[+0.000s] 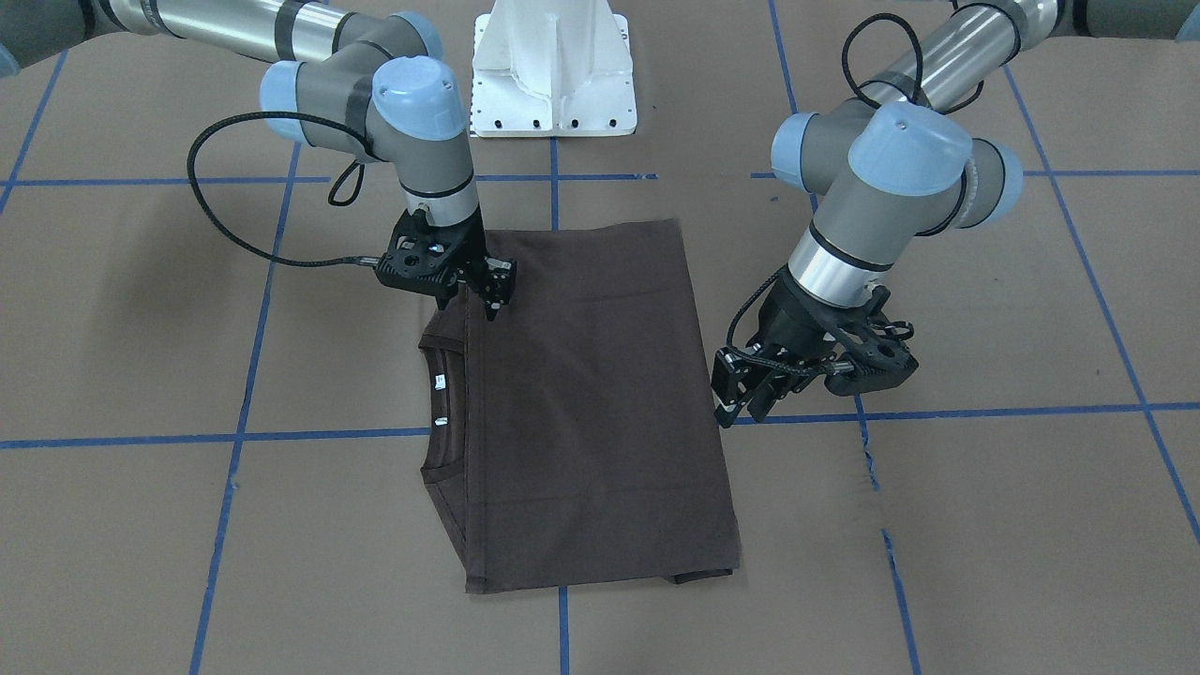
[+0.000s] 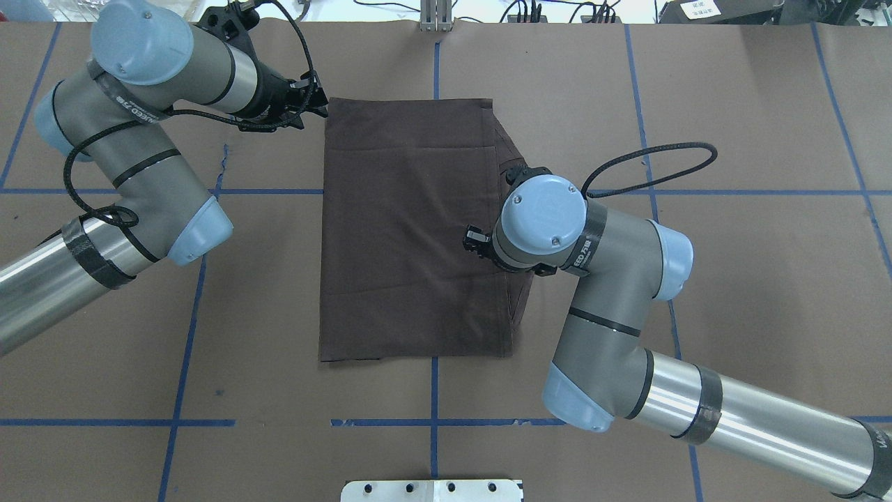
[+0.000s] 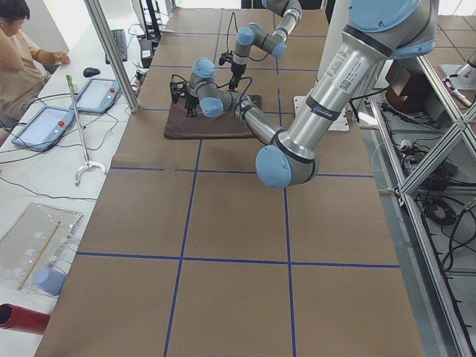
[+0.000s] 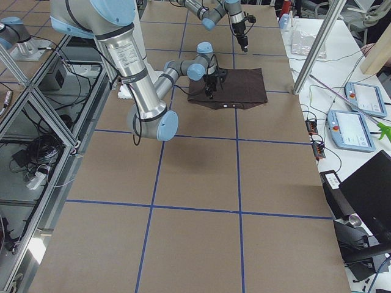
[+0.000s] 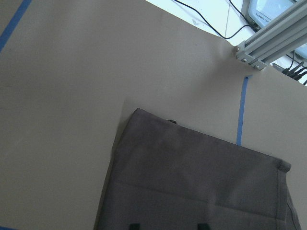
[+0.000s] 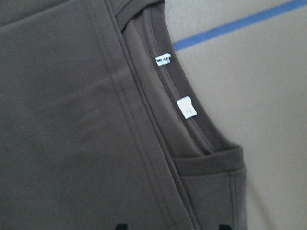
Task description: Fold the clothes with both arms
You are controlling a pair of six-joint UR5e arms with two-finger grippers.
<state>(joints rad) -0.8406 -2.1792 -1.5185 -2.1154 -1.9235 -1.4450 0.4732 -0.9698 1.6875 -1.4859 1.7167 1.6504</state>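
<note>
- Exterior front-facing view: the right gripper (image 1: pixel 469 307) has its fingers spread wide with nothing between them. They point down over the T-shirt (image 2: pixel 411 230), at the collar-side edge in the half nearer the robot. Whether the tips touch the cloth cannot be told.
- Just past those fingers in the right wrist view run the collar and the white neck labels (image 6: pixel 185 106) — the neck opening faces outward, away from the shirt's middle.
- The left gripper (image 1: pixel 741 412) is only part open and empty. It hangs just off the opposite, plain edge, beside the far corner as the overhead view shows it, and is apart from the cloth.
- From the left fingers the shirt lies inward, toward the right arm. From the right fingers it lies directly below.
- The shirt is already a flat rectangle on the table (image 2: pixel 697 104), its long axis running away from the robot, so both grippers sit along its long sides.
- My judgement: the right arm is nearer a grasp, while the left would have to come inward and down before a fold across that axis.
- No container takes part — the shirt rests on the brown cover alone.
</note>
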